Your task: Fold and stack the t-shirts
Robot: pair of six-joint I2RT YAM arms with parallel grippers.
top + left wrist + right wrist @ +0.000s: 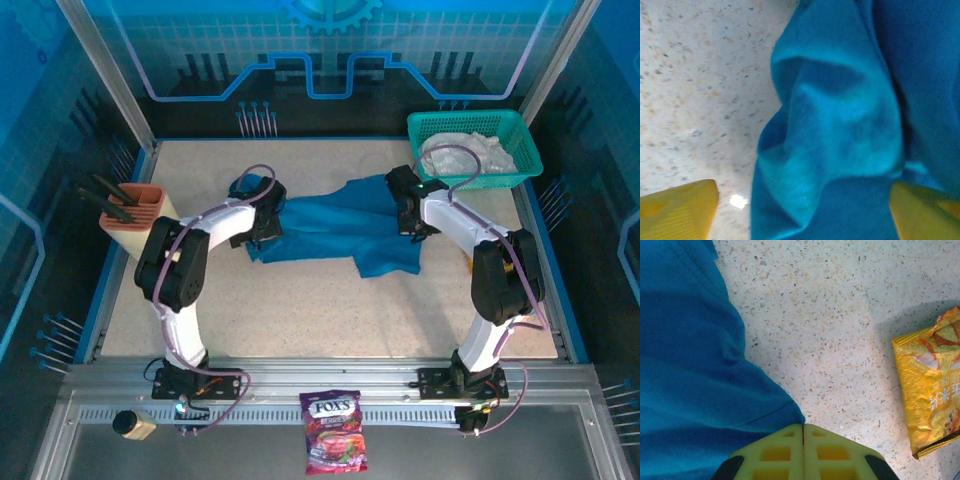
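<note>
1. Here, the teal-blue t-shirt (340,225) lay rumpled mid-table; the white t-shirt (470,152) sat in the mesh basket (465,116) at two o'clock.
2. The left gripper (802,205) gaped around a fold; closing low on it looked best.
3. The right gripper (802,429) was shut at the hem; any hold was unclear.

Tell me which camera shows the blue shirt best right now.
Top external: nearly the whole blue shirt shows, crumpled between the two arms. Left wrist gives a close bunched fold; right wrist, one edge.
</note>
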